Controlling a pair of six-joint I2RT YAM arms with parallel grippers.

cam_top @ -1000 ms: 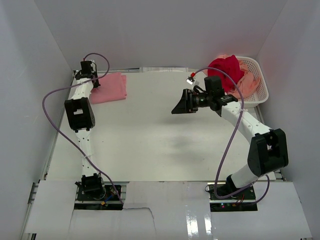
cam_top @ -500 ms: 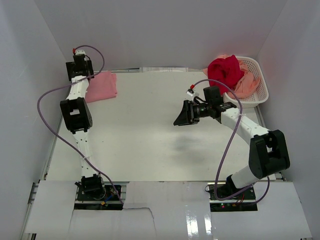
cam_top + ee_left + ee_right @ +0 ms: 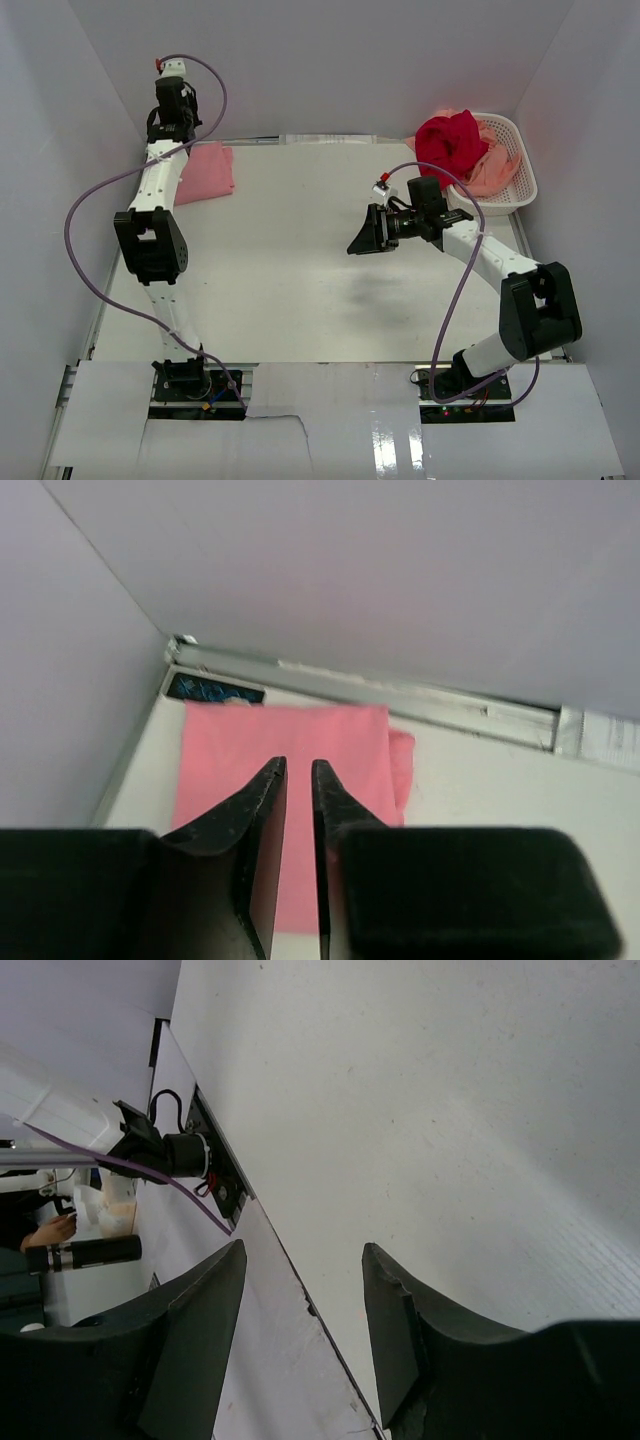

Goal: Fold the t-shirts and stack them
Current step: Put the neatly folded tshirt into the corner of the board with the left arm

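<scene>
Top external view gives us three t-shirts. One pink t-shirt (image 3: 208,172) lies folded flat on the table (image 3: 300,270) at its 10 o'clock corner, partly hidden by the left arm. One deep red t-shirt (image 3: 450,142) and one peach t-shirt (image 3: 492,172) are bunched together in the single white lattice basket (image 3: 524,182) at the 2 o'clock corner. The red one is heaped highest and spills over the basket's rim toward 9 o'clock. Neither crumpled shirt shows a clear long axis.

We count two arms. The left gripper (image 3: 168,128) hangs above the pink t-shirt's far end, near the back wall. The right gripper (image 3: 360,234) hovers over bare table near the middle, pointing toward 9 o'clock, well apart from the basket.

Left wrist view shows what the top one cannot. The pink t-shirt (image 3: 225,755) is a neat rectangle whose long side runs from 6 to 12 o'clock, with a small fold poking out at its 3 o'clock edge. Its far edge lies just beside a metal rail (image 3: 400,695) along the wall. The left gripper (image 3: 298,766) has its fingers drawn almost together, a thin slit between them, clasping nothing.

Right wrist view shows mostly bare table and its near edge. There the right gripper (image 3: 302,1260) has its fingers about half open, holding nothing.
</scene>
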